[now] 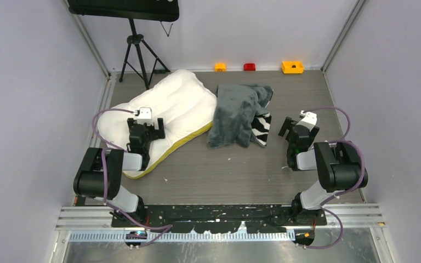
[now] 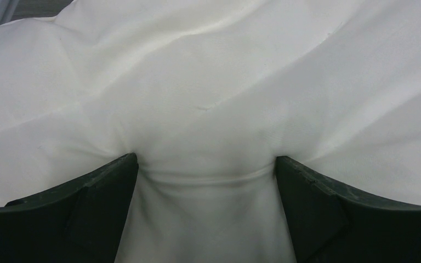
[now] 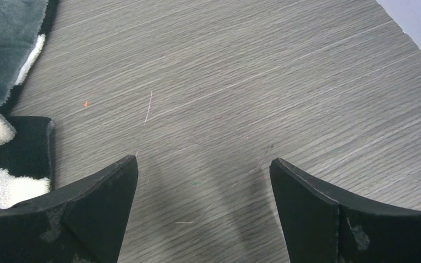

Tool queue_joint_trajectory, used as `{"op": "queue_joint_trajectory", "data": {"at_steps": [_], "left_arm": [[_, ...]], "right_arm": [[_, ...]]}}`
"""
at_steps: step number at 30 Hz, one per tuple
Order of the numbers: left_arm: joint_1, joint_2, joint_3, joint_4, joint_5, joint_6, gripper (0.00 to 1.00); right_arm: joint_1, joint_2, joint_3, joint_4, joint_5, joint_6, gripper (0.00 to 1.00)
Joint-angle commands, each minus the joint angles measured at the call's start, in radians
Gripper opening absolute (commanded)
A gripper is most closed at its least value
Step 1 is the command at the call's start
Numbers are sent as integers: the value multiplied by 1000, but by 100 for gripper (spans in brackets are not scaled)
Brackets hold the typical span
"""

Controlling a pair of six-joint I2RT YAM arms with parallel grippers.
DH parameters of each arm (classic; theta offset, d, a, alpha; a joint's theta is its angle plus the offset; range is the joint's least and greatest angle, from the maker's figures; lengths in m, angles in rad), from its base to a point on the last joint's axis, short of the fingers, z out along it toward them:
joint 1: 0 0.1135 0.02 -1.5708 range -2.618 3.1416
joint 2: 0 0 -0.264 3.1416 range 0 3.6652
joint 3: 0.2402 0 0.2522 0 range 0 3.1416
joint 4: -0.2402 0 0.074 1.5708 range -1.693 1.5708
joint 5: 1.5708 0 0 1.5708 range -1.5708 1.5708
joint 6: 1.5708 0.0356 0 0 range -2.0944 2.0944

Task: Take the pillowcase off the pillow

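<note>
**Pillow** (image 1: 170, 104): white and bare, lying slantwise on the left half of the desk (image 1: 225, 170). A yellow-olive band (image 1: 183, 142) runs along its near edge.

**Pillowcase** (image 1: 238, 112): dark grey plush, fully off the pillow. It sits crumpled at the desk's centre, just right of the pillow. Whether the two touch cannot be told. A zebra-striped patch (image 1: 261, 127) shows at its near right corner.

**Left end effector** (image 1: 152, 129): released, jaws spread wide. It is pressed down onto the near-left part of the pillow, and in the wrist view white fabric (image 2: 208, 109) bulges up between the fingers (image 2: 87, 208).

**Right end effector** (image 1: 286, 127): released and grasping nothing. It sits over bare desk just right of the pillowcase, and its wrist view catches the grey plush (image 3: 5, 33) and striped patch (image 3: 0, 164) at the left edge.

**Far edge:** a tripod (image 1: 137, 52) and three small coloured blocks (image 1: 249, 67).
</note>
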State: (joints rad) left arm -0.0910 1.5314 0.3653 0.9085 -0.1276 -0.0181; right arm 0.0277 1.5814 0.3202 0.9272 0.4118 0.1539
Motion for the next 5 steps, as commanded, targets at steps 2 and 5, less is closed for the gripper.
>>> {"op": "queue_joint_trajectory", "data": {"at_steps": [2, 5], "left_arm": [[12, 19, 3, 27, -11, 13, 100], [17, 17, 4, 20, 0, 14, 100]], "right_arm": [[-2, -23, 19, 65, 4, 9, 94], [-2, -23, 19, 65, 4, 9, 95]]}}
